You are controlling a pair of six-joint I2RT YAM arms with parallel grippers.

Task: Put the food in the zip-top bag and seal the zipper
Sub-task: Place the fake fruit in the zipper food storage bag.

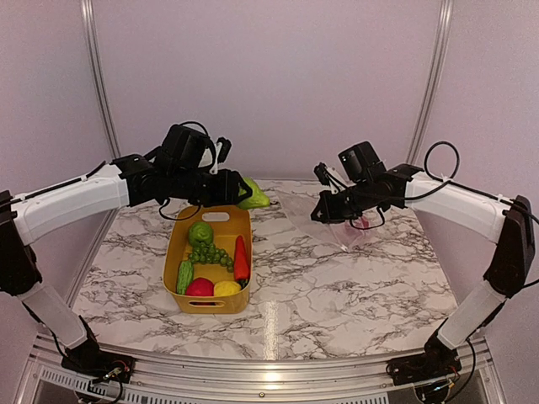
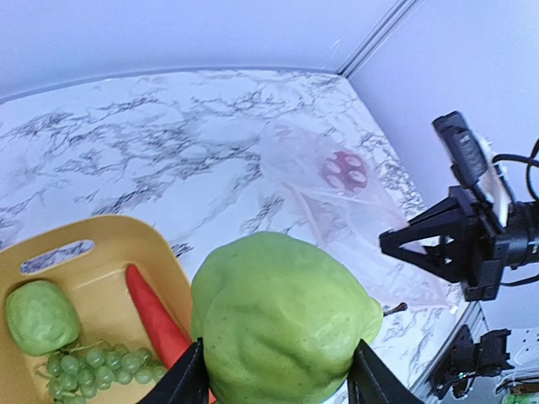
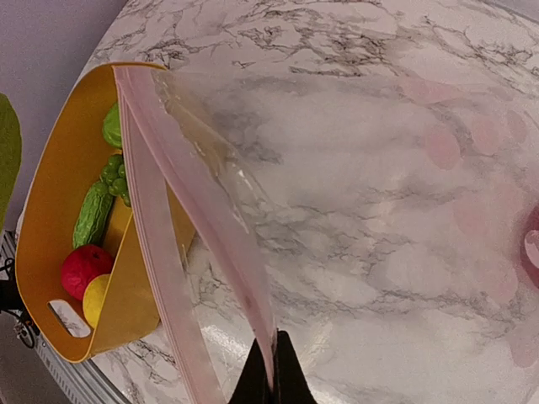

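My left gripper [image 2: 278, 380] is shut on a lumpy green toy fruit [image 2: 282, 324] with a short stem. It holds the fruit in the air over the yellow tub's far right corner, left of the bag [image 1: 253, 196]. My right gripper [image 3: 271, 374] is shut on the pale pink zipper strip [image 3: 210, 219] of one side of the mouth of the clear zip-top bag [image 3: 362, 168] and lifts it. The other strip [image 3: 156, 252] hangs apart, so the mouth gapes toward the tub. In the top view the right gripper [image 1: 321, 212] holds the bag [image 1: 337, 220] right of the tub.
The yellow tub [image 1: 175, 252] holds a green round fruit [image 1: 200, 233], grapes [image 1: 210, 254], a red-orange carrot [image 1: 241, 257], a cucumber [image 1: 184, 275], a red apple [image 1: 200, 287] and a lemon [image 1: 226, 289]. A reddish spotted shape [image 2: 344, 171] shows through the bag. Walls stand close behind.
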